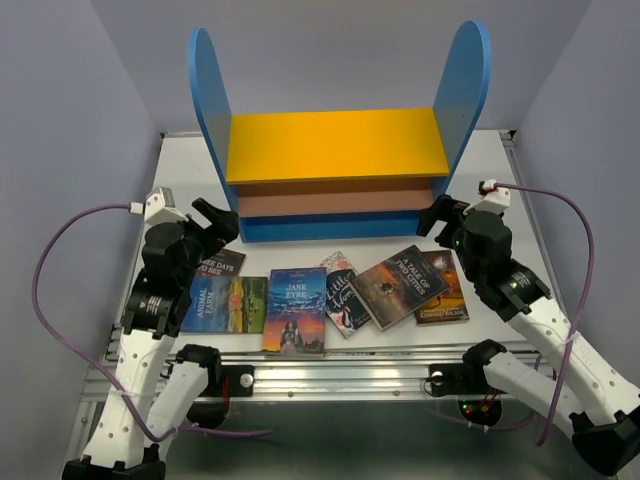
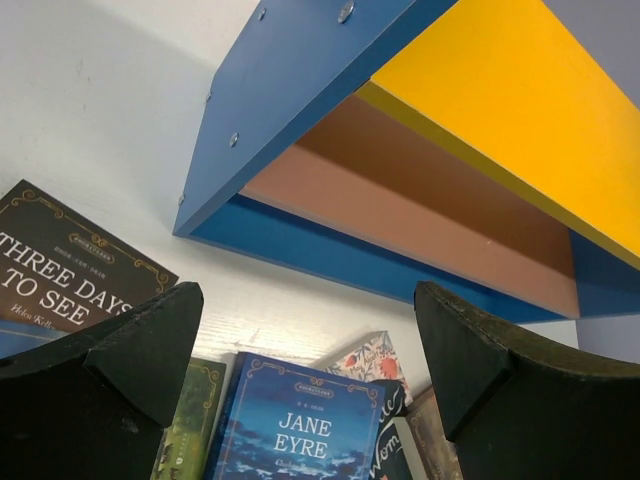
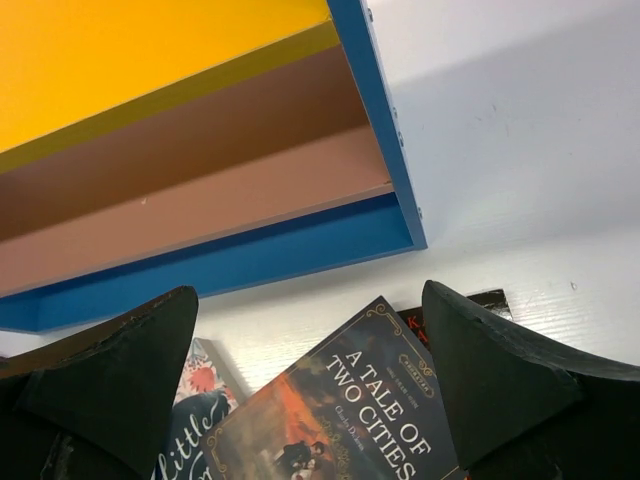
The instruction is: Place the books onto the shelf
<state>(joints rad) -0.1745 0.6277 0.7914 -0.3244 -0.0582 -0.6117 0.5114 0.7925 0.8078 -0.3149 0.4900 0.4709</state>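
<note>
None of the six books (image 1: 330, 292) has reached the shelf (image 1: 335, 146), and no cover shows on its yellow, pinkish or blue boards, so the whole task appears still to do. The books lie flat on the table (image 1: 180, 175) in a loose row just in front of the shelf's base. From the shelf's left end to its right, the covers read "Three Days to See" (image 1: 224, 263), "Animal Farm" (image 1: 226, 304), "Jane Eyre" (image 1: 295, 311), "Little Women" (image 1: 343, 295) in cursive, and "A Tale of Two Cities" (image 1: 398, 286). That last cover overlaps a dark red book (image 1: 445, 298) whose title is too small to read. The left gripper (image 1: 215, 222) hovers by the shelf's left front corner and the right gripper (image 1: 437, 216) by its right front corner, both with jaws spread wide and holding nothing.
</note>
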